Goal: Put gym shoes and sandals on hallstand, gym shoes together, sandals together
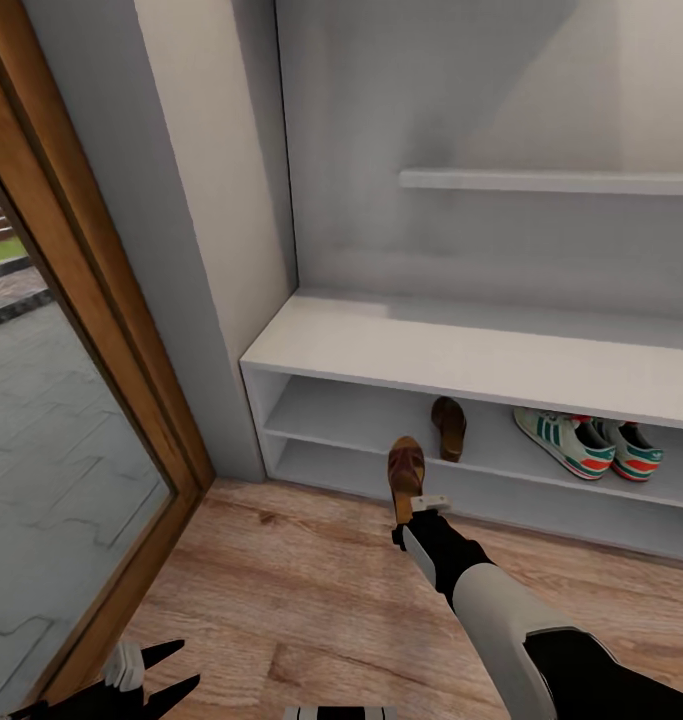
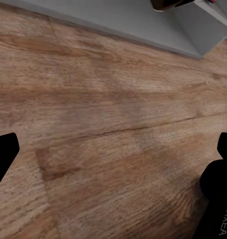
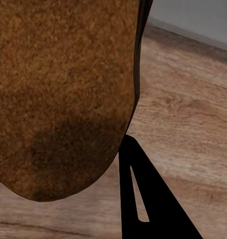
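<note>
Sandal (image 1: 406,474) is pinched at its heel by the right end effector (image 1: 421,510), held above the floor (image 1: 281,590) just before the rack (image 1: 461,360). Second sandal (image 1: 449,426) lies on the upper shelf; both gym shoes (image 1: 586,444) sit beside each other there. Left end effector (image 1: 146,672) hangs low, fingers spread.

The right gripper (image 1: 418,507) is clamped on a brown sandal (image 1: 405,473), holding it toe-up in front of the rack (image 1: 461,362), above the floor (image 1: 311,590). The second sandal (image 1: 448,426) lies on the upper shelf, just beyond the held one. Further right on that shelf the two sneakers (image 1: 581,443) sit side by side, touching. Near left, the left gripper (image 1: 146,683) hangs low with its dark fingers spread. A wood-framed glass door (image 1: 91,330) stands on the left.
</note>
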